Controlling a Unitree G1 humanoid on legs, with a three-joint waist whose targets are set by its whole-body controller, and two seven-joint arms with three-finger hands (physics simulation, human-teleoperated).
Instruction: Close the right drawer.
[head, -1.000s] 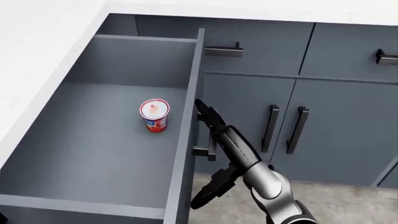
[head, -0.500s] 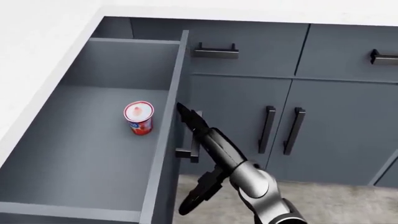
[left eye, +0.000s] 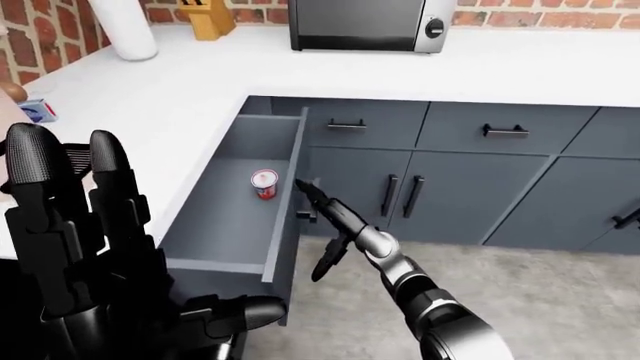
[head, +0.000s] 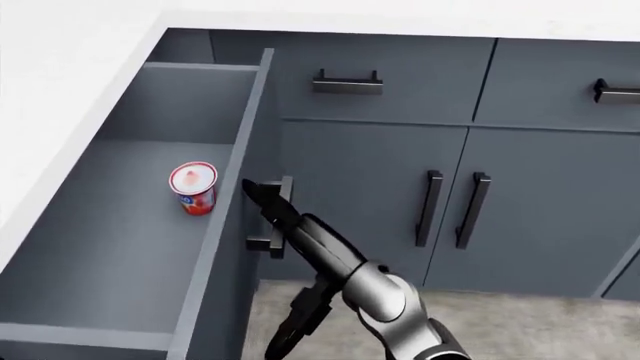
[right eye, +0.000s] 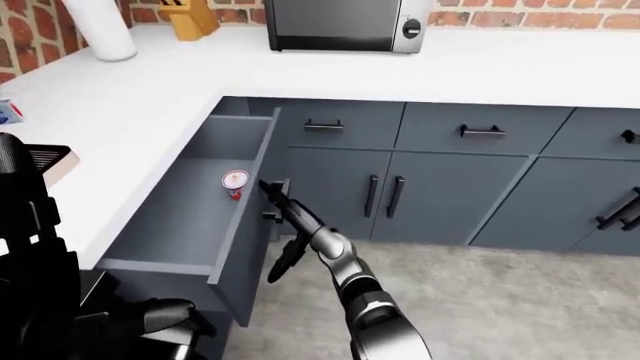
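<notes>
The grey drawer (head: 110, 232) stands pulled out of the corner counter, its front panel (head: 225, 217) seen edge-on. Inside it stands a red-and-white cup (head: 193, 188). My right hand (head: 262, 201) is open, its straight fingers pressed flat against the outer face of the front panel beside the black handle (head: 272, 225); the thumb (head: 292, 326) hangs down, holding nothing. In the left-eye view my left hand (left eye: 70, 247) is raised close to the camera at the lower left, fingers spread and empty.
Right of the drawer are grey cabinet doors with vertical black handles (head: 432, 208) and shut drawers with horizontal handles (head: 347, 81). On the white counter (left eye: 520, 67) stand a microwave (left eye: 365, 22), a knife block (left eye: 210, 16) and a white roll (left eye: 125, 26). Below lies grey floor (left eye: 560, 300).
The drawer's front panel, the cup and my right hand on the panel have all moved left in the head view; the drawer shows less of its length.
</notes>
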